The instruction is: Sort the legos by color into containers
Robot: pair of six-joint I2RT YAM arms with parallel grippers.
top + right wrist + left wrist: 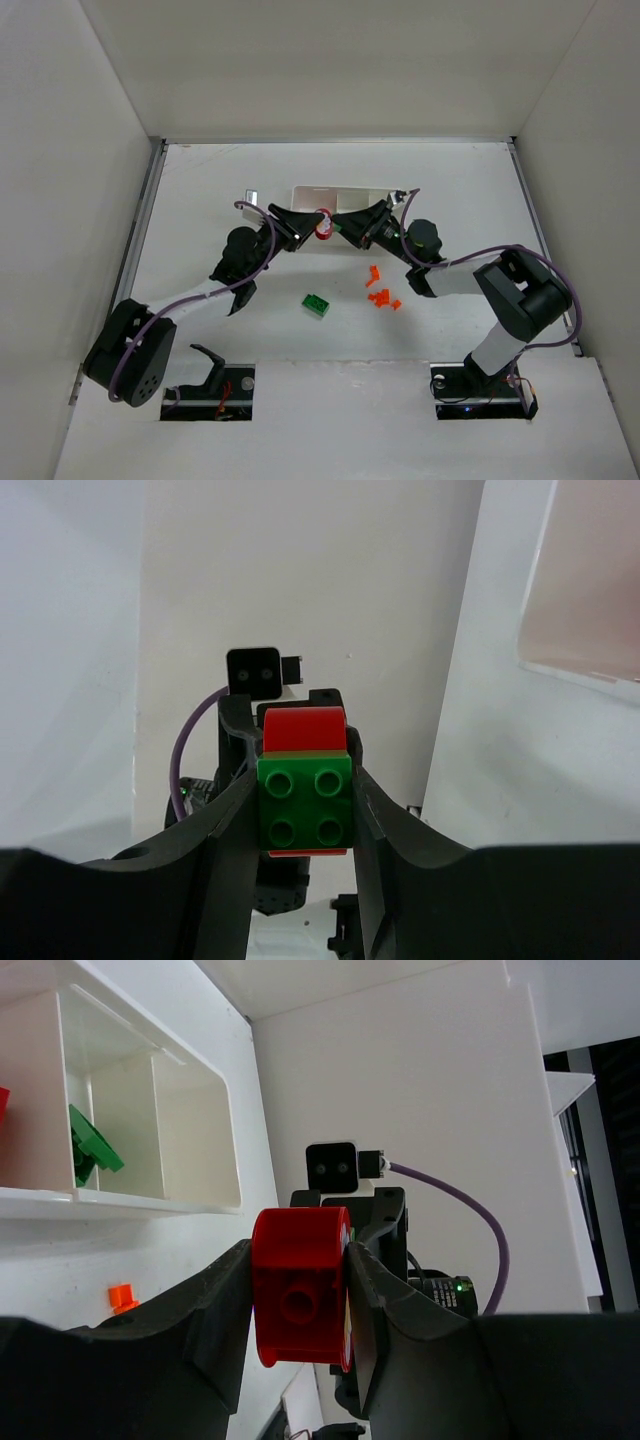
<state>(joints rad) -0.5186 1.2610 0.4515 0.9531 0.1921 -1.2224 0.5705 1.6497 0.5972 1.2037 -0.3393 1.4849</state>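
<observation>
Red brick (298, 1312) clamped in the left pincer (298, 1260) and green brick (305, 805) in the right pincer (305, 780) looked joined, so a skewed pull risked either slipping free.

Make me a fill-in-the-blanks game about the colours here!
The left claw holds a block coloured ___.
The right claw holds a studded brick coloured ___.
The tiny pieces on the table are ___.
Missing words: red, green, orange.
</observation>
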